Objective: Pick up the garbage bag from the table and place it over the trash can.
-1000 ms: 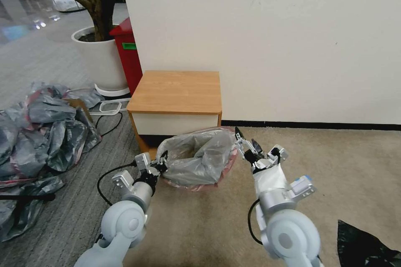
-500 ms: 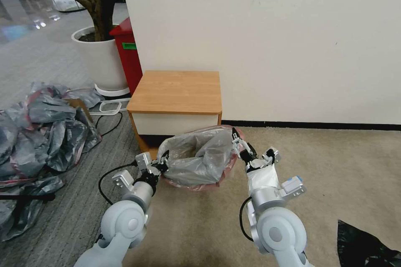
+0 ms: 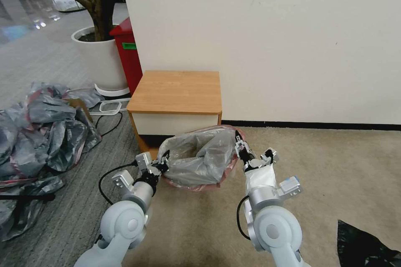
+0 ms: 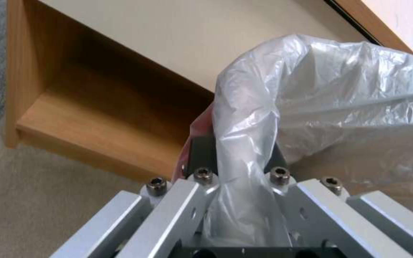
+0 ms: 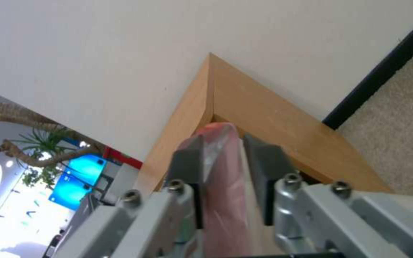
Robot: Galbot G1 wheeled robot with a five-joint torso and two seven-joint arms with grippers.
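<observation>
- The garbage bag (image 3: 196, 158), thin crinkled grey plastic with a pink-red rim band, sits low on the carpet just in front of the table (image 3: 177, 91), its mouth stretched open and facing up. The trash can itself is hidden under the plastic, so I cannot tell how far the bag covers it.
- The left gripper (image 3: 162, 163) pinches the bag's rim on the robot's left side. In the left wrist view a rope of gathered grey plastic (image 4: 245, 150) runs down between its fingers (image 4: 199, 150), which are clenched on it, with a sliver of pink band beside them.
- The right gripper (image 3: 239, 144) is closing on the opposite side of the rim. In the right wrist view its two dark pads (image 5: 187, 163) stand close together with the pink band (image 5: 221, 172) still loose between them.
- Compared with a second ago, the right gripper has drawn inward toward the bag and a little toward the robot, and the right arm has swung in with it. The rim on that side now stands up closer to the table's corner. The left gripper has stayed where it was.
- The table is a light-brown nightstand with a white drawer front and an open shelf below, set against a white wall (image 3: 271, 50).
- On the floor to the robot's far left lies a heap of similar grey bags (image 3: 37, 133).
- Behind the table stand a red bin (image 3: 127, 56) and a white planter (image 3: 98, 58) with a tree.
- A black plastic bag (image 3: 367, 248) lies on the carpet at the robot's near right.
</observation>
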